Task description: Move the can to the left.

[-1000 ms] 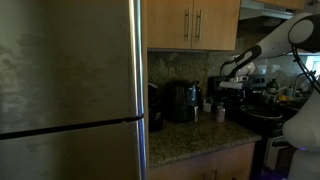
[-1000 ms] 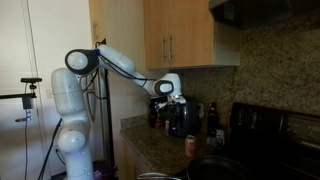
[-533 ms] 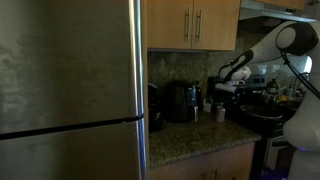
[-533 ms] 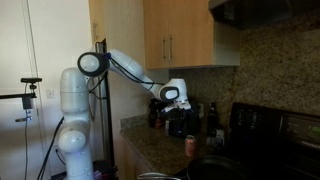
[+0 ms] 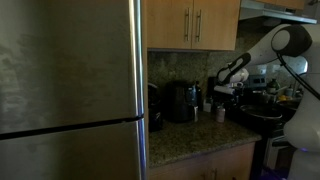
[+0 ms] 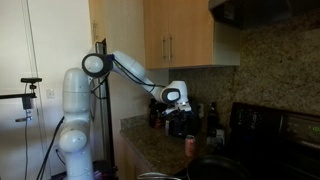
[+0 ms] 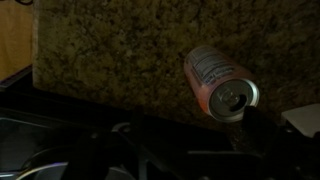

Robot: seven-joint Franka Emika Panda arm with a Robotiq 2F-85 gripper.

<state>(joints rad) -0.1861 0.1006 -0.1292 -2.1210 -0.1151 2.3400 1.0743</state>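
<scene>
Hovering high over the desk (image 6: 155, 152), the hand (image 6: 176, 100) sits at the end of the outstretched arm, above and slightly to the far side of the can (image 6: 191, 145), well apart from it. Its jaws stand wide, though both exterior views are too small to show it clearly; in the wrist view a broad gap lies beside the dark finger shape at its lower right edge. It holds nothing that I can see.

Below it, the can stands on the speckled stone, well back from the desk's front edge and close to the black stove (image 7: 60, 140). A black appliance (image 5: 181, 101) sits farther back against the wall, to the left of the can in an exterior view (image 5: 221, 115).

Likely trouble comes from the descent. If the hand comes down off-centre, one finger could strike the rim and knock the can over; it looks light and narrow-based, so it could roll toward the stove or off the near edge. A push instead of a grasp could tip it the same way. Carrying it too far left risks bumping the appliance.

The can's long axis is vertical, with its pale top and opening facing up. It only looks slanted in the wrist view (image 7: 215, 78) because the camera looks down at an angle.
</scene>
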